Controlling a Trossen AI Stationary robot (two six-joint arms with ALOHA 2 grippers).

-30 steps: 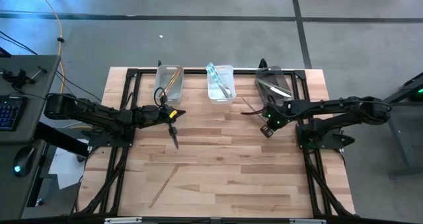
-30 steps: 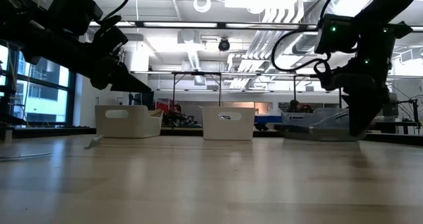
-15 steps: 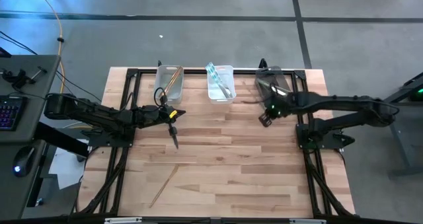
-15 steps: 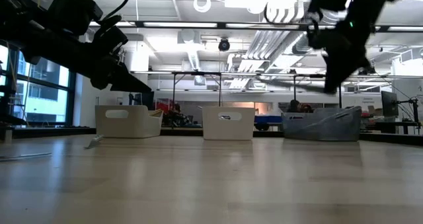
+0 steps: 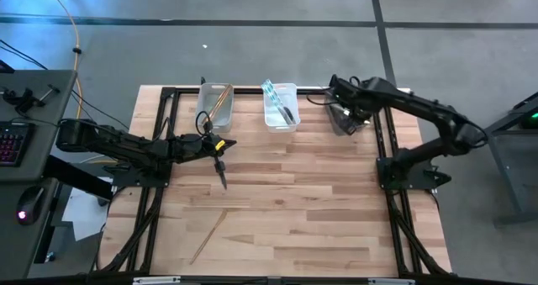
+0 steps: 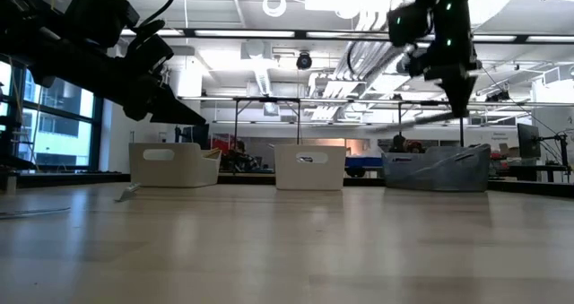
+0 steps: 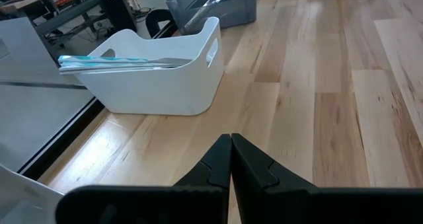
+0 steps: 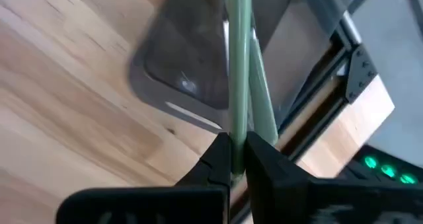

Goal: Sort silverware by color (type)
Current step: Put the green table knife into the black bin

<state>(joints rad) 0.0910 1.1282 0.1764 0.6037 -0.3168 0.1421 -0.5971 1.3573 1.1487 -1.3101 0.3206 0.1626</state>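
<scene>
My right gripper (image 8: 236,139) hangs above the grey bin (image 8: 198,65) at the table's far right (image 5: 346,118) and is shut on a slim grey-green piece of silverware (image 8: 236,45). My left gripper (image 7: 230,142) is shut and empty, hovering left of centre (image 5: 220,147) and pointing toward the white middle bin (image 7: 165,85). A dark piece (image 5: 223,178) lies flat on the table just near of it. A gold piece (image 5: 207,234) lies flat near the front left. Gold pieces lie in the left bin (image 5: 215,104) and teal ones in the middle bin (image 5: 280,106). My right gripper pinches the grey-green piece between its two fingers, on the slim shaft (image 8: 235,121) right at the fingertips. The piece runs straight on past the fingers, along them. It is lifted clear, over the grey bin. Which end of it the fingers have is hidden.
Three bins stand in a row along the far edge: left (image 6: 175,165), middle (image 6: 309,167), grey (image 6: 437,169). A black frame (image 5: 252,90) borders the tabletop. Bare wood (image 5: 294,209) spreads across the middle and near right.
My right gripper has risen from low over the table in front of the grey bin and swung toward the far edge, ending above that bin with the grey-green piece still in its fingers. The left arm has kept still.
</scene>
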